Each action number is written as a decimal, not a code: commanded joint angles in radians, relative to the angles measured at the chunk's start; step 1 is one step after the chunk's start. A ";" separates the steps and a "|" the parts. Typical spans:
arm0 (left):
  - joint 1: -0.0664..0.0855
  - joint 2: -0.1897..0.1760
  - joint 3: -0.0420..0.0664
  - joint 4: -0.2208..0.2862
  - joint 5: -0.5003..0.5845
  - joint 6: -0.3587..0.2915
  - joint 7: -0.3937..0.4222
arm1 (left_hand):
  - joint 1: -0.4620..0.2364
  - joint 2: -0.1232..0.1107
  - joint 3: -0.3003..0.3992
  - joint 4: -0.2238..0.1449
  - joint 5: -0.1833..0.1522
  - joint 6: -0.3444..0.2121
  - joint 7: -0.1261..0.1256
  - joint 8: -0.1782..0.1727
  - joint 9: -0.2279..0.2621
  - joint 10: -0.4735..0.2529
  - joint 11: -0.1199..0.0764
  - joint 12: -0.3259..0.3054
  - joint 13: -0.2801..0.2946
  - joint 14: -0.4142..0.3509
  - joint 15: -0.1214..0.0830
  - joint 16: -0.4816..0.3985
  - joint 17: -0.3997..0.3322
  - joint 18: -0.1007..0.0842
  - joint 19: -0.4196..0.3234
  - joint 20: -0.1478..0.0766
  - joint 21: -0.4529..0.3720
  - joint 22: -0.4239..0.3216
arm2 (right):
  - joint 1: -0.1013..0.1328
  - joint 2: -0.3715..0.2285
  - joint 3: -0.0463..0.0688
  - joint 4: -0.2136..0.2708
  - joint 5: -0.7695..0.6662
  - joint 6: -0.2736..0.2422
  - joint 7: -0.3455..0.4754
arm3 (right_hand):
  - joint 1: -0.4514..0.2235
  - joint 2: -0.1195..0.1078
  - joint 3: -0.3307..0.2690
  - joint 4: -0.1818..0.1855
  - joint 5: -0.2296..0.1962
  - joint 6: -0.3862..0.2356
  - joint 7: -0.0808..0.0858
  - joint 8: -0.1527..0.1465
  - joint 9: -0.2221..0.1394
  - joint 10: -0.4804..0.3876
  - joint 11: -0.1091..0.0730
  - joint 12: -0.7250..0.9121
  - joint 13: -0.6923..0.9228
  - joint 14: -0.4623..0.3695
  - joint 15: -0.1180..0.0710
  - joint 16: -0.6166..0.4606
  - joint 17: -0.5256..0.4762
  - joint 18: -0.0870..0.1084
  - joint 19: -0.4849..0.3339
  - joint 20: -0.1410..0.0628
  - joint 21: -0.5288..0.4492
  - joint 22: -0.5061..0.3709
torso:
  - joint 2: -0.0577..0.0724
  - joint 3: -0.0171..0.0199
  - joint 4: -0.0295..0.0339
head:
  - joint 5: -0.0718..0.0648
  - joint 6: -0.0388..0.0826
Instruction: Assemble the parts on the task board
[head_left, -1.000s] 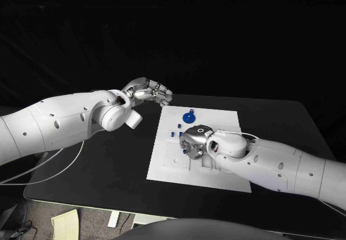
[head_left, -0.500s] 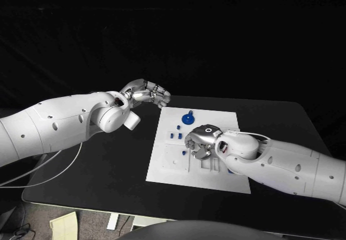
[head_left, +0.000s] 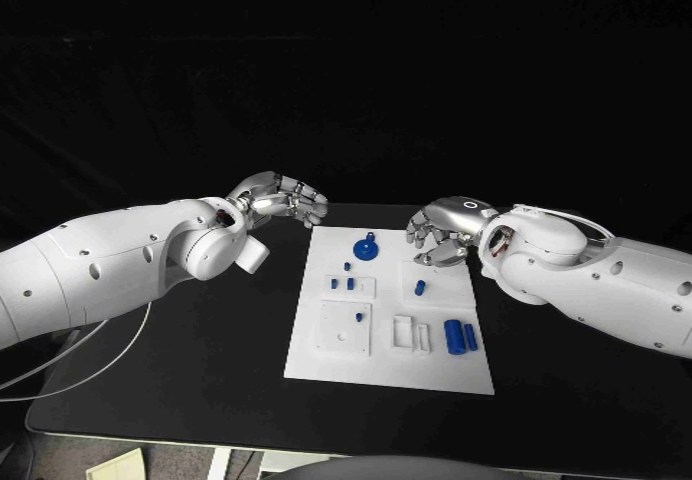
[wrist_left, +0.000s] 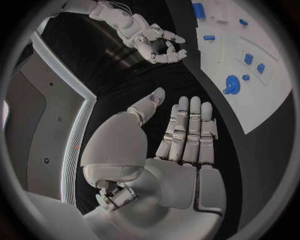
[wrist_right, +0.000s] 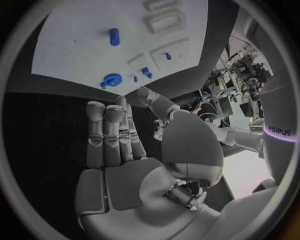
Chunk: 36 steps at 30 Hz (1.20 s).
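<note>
The white task board (head_left: 389, 365) lies in the middle of the black table. On it are a round blue part with a stem (head_left: 366, 247), several small blue pegs (head_left: 348, 283), a single peg (head_left: 420, 288) and two blue cylinders (head_left: 462, 337) side by side. My left hand (head_left: 281, 200) hovers off the board's far left corner and holds nothing; its fingers (wrist_left: 187, 135) are curled. My right hand (head_left: 440, 232) hangs over the board's far right corner, fingers loosely bent, with nothing in it. The right wrist view shows its fingers (wrist_right: 109, 135) pointing at the round part (wrist_right: 113, 79).
Raised white sockets (head_left: 346, 328) and two narrow slots (head_left: 411, 333) stand on the board's near half. Black table (head_left: 188, 350) stretches on both sides of the board. My right hand (wrist_left: 153, 40) also shows in the left wrist view, left of the board (wrist_left: 219, 55).
My right hand has lifted off the board's middle and pulled back to its far right corner, uncovering the peg and two cylinders. The left hand has barely moved. The camera has shifted.
</note>
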 joint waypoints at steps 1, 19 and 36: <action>0.001 0.002 0.000 0.000 0.005 0.013 0.015 | 0.002 0.000 -0.004 0.001 0.000 -0.003 -0.001 0.005 -0.001 -0.008 -0.001 -0.002 -0.001 0.008 0.003 -0.007 0.002 0.017 0.000 0.006 -0.006 0.001 | -0.001 0.002 -0.001 -0.026 -0.004 0.070 0.002 | -0.008 -0.003 -0.033 0.001 0.017 -0.010 0.001 -0.006 -0.002 -0.040 0.025 -0.004 -0.008 0.007 0.006 0.004 0.002 0.085 0.015 -0.009 0.002 0.000 | -0.001 0.0024 -0.0019 | -0.006 0.004; 0.000 0.001 0.000 -0.003 0.005 0.016 0.015 | 0.002 0.001 -0.004 0.001 0.000 -0.003 -0.001 0.006 -0.001 -0.008 -0.001 -0.002 -0.001 0.008 0.003 -0.008 0.003 0.017 0.000 0.006 -0.007 0.002 | -0.038 0.059 -0.036 -0.116 -0.098 0.184 -0.010 | -0.016 -0.025 -0.090 0.006 -0.011 -0.051 -0.017 -0.023 -0.015 -0.102 0.043 0.000 -0.050 -0.002 0.024 -0.006 0.001 0.085 0.009 -0.002 -0.018 -0.011 | 0.001 -0.0013 0.0025 | -0.007 -0.001; 0.000 0.003 0.000 -0.006 0.005 0.018 0.015 | 0.002 0.001 -0.004 0.002 0.000 -0.004 -0.001 0.006 -0.002 -0.008 -0.001 -0.002 -0.001 0.009 0.003 -0.009 0.005 0.017 0.001 0.006 -0.008 0.003 | -0.058 0.103 -0.054 -0.162 -0.120 0.132 -0.029 | 0.041 -0.002 0.028 0.046 -0.155 -0.026 -0.003 -0.011 -0.027 -0.058 0.031 0.017 -0.068 0.007 0.012 -0.013 -0.002 0.085 0.021 0.005 -0.027 -0.016 | 0.001 -0.0004 0.0031 | -0.007 -0.005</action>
